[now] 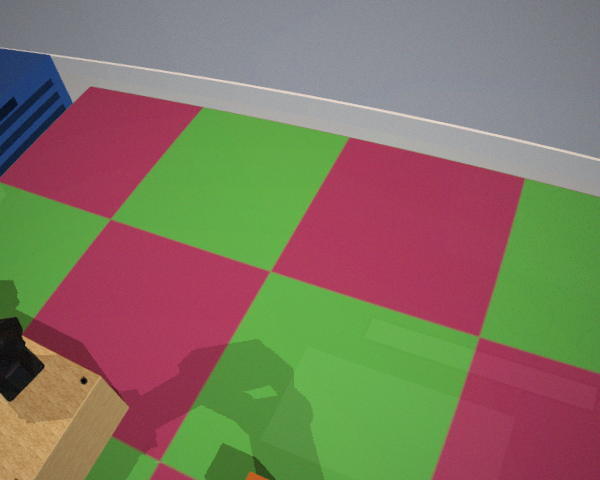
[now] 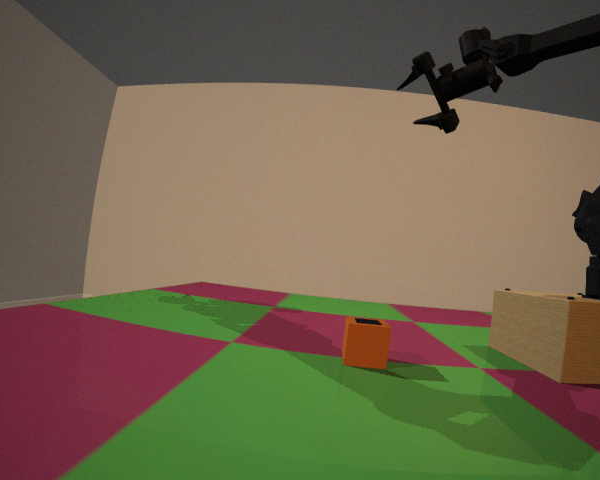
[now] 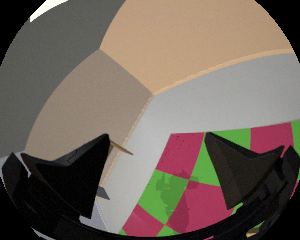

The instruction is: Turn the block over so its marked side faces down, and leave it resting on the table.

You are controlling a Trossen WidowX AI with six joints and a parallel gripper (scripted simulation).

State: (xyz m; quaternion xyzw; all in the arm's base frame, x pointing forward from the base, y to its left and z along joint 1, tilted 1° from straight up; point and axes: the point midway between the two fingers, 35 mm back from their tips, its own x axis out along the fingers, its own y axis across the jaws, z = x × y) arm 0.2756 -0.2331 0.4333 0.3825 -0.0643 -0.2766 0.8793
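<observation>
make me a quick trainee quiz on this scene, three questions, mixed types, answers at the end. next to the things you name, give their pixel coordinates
1. True or false: the dark mark on the orange block point(image 1: 257, 476) point(image 2: 366, 344) faces down.
2. Multiple choice: the gripper point(image 2: 406, 106) point(image 3: 158, 138) is (a) shut on the block, (b) open and holding nothing, (c) shut and holding nothing.
3. Fill in the blank: the checkered surface point(image 1: 228, 180) point(image 2: 197, 413) point(image 3: 205, 200) is crimson and ____.

Key: 1 false; 2 b; 3 green
</observation>
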